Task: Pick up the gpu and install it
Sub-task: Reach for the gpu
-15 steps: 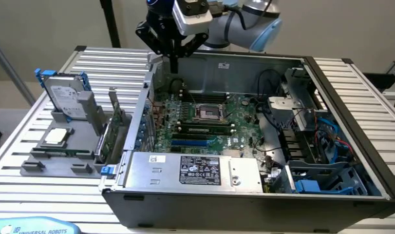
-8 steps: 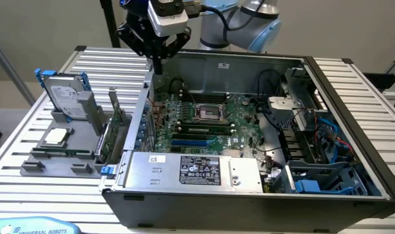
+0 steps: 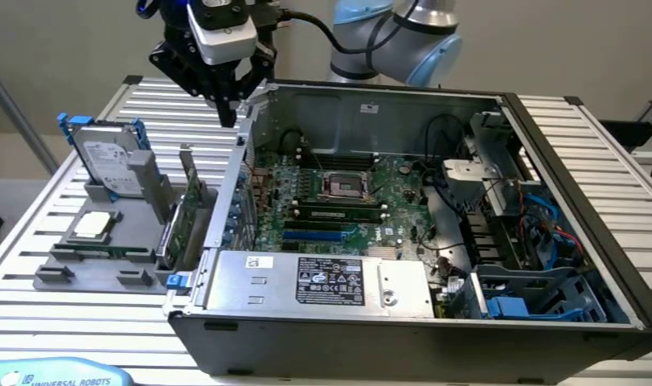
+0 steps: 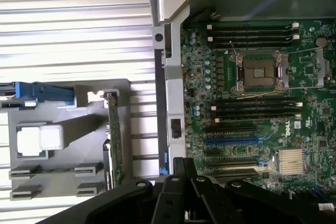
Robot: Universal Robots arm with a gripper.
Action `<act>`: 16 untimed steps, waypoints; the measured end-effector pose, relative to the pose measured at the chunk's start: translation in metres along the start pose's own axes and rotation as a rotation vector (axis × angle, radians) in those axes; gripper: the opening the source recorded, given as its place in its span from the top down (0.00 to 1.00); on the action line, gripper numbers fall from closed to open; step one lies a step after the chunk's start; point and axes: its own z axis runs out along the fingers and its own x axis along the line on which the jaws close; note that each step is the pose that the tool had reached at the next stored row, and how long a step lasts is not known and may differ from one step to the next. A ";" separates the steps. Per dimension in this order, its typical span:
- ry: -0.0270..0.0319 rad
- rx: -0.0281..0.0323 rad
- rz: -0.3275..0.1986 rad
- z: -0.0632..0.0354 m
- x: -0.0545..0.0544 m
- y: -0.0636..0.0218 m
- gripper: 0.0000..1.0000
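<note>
Your gripper [image 3: 231, 111] is hovering with jaws together and empty above the case [image 3: 379, 104] rear corner; the gpu [image 3: 188, 221] is standing on edge in the grey holder [image 3: 90, 277] just beside it, so I'd be aligning squarely along its top edge

Gpu [image 3: 194, 215] [image 4: 114, 140], thin green card, standing on edge in grey holder [image 3: 100, 277], beside computer case [image 3: 412, 330]
</note>
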 end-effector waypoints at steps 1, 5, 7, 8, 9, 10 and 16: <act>-0.0013 0.0000 0.000 -0.0002 0.004 -0.0013 0.89; -0.0044 0.0002 0.000 -0.0008 0.023 -0.0058 0.89; -0.0047 0.0004 0.000 -0.0005 0.031 -0.0075 0.89; -0.0047 0.0005 0.000 -0.0001 0.036 -0.0081 0.89; -0.0048 0.0008 0.000 0.0005 0.041 -0.0086 0.89; -0.0048 0.0012 0.000 0.0014 0.045 -0.0090 0.89; -0.0050 0.0051 -0.001 0.0073 0.073 -0.0113 0.89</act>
